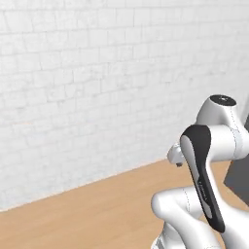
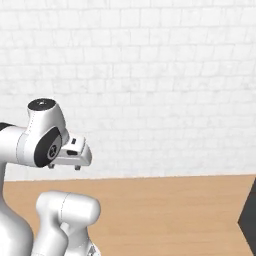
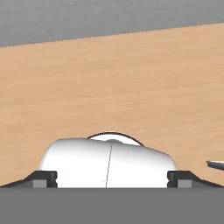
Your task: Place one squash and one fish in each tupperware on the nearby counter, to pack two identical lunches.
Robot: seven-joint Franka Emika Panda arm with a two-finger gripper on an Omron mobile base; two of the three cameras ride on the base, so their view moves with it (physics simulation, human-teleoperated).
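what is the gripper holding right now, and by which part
Nothing. In the hand view the gripper has its jaws spread wide, with no object between them, above the wooden floor.

The left base view looks forward from behind the arm [image 1: 204,194], which rises at its lower right, toward a white brick wall [image 1: 87,87] that runs slantwise above a wooden floor [image 1: 97,209]. The right base view faces the same wall [image 2: 165,85] more squarely, with the arm [image 2: 45,145] at its lower left; both share the wall, the floor [image 2: 170,210] and the arm. The hand view sits high above the floor [image 3: 113,83], looking down at it, with a grey band of wall [image 3: 109,17] at the top.
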